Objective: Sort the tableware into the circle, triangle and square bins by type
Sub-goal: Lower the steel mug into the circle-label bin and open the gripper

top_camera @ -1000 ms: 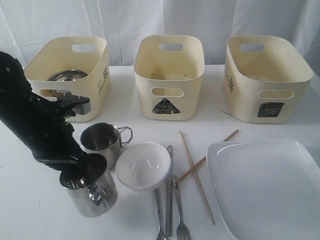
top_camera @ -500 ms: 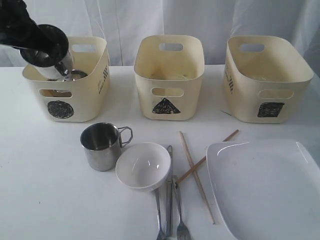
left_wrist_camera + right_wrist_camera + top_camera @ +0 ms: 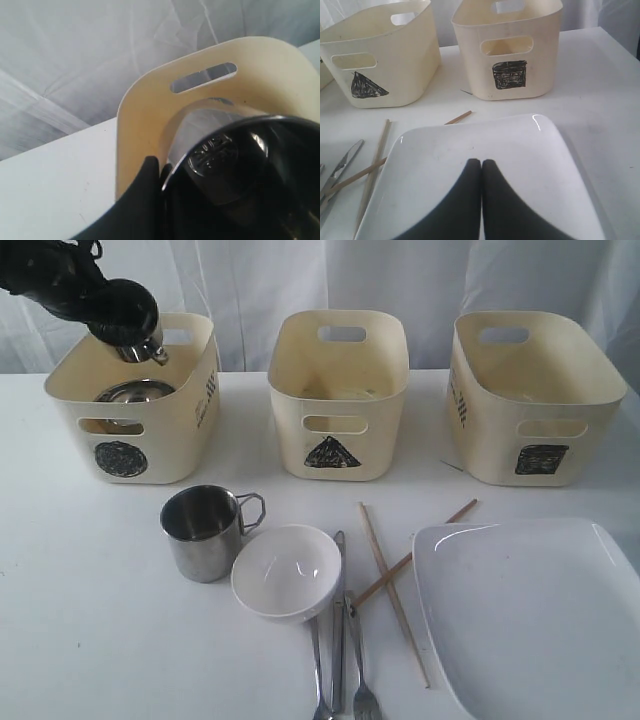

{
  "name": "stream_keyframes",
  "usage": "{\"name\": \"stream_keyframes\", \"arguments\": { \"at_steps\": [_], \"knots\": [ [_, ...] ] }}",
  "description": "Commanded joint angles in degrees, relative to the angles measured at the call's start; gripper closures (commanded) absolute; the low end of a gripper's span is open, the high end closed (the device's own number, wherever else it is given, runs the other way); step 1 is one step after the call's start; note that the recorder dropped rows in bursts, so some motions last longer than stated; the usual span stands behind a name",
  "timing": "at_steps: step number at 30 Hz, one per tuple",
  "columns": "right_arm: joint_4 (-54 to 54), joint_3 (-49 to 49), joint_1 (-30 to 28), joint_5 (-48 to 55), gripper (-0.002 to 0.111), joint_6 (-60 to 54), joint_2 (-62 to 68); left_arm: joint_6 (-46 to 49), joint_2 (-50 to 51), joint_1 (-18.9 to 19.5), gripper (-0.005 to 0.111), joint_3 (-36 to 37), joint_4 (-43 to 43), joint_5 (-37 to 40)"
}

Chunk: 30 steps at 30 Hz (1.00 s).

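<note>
My left gripper (image 3: 125, 325) is shut on the rim of a steel handled mug (image 3: 143, 345) and holds it tilted over the circle bin (image 3: 120, 457). A steel bowl (image 3: 132, 392) lies in that bin. In the left wrist view one finger (image 3: 149, 172) presses outside the mug's rim and the mug (image 3: 235, 160) fills the lower right of the frame. On the table stand a second steel mug (image 3: 203, 532) and a small white bowl (image 3: 287, 571), beside steel cutlery (image 3: 340, 640) and crossed wooden chopsticks (image 3: 390, 575). My right gripper (image 3: 481, 163) is shut and empty above the large white plate (image 3: 520, 150).
The triangle bin (image 3: 338, 400) stands in the middle at the back and the square bin (image 3: 530, 405) at the back right. The plate (image 3: 535, 610) takes up the front right corner. A white curtain hangs behind the bins.
My left arm has lifted the steel mug from the table's front left and carried it back over the circle bin. Since half a second ago it has moved slightly rightward.
</note>
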Motion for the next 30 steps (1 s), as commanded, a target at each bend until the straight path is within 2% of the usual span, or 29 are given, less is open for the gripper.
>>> {"name": "stream_keyframes", "arguments": {
  "at_steps": [1,5,12,15,17,22,24,30],
  "knots": [
    [0.12,0.32,0.02,-0.29,0.108,0.13,-0.16,-0.92,6.58,1.45,0.107,-5.36,-0.04,-0.79],
    [0.12,0.32,0.02,-0.29,0.108,0.13,-0.16,-1.01,11.14,2.4,0.107,-7.27,-0.49,-1.03],
    [0.12,0.32,0.02,-0.29,0.108,0.13,-0.16,-1.87,12.48,2.63,0.107,-7.39,-5.0,-0.69],
    [0.12,0.32,0.02,-0.29,0.108,0.13,-0.16,-1.87,12.48,2.63,0.106,-8.37,-7.56,2.36],
    [0.12,0.32,0.02,-0.29,0.108,0.13,-0.16,-1.87,12.48,2.63,0.099,-8.9,-9.58,3.81],
    [0.12,0.32,0.02,-0.29,0.108,0.13,-0.16,-1.87,12.38,2.63,0.065,-8.9,-10.51,4.44],
    [0.12,0.32,0.02,-0.29,0.108,0.13,-0.16,-1.87,11.75,2.63,0.055,-8.9,-11.7,5.79],
    [0.12,0.32,0.02,-0.29,0.108,0.13,-0.16,-1.19,6.54,2.37,0.058,-8.9,-12.09,9.16]
  ]
}}
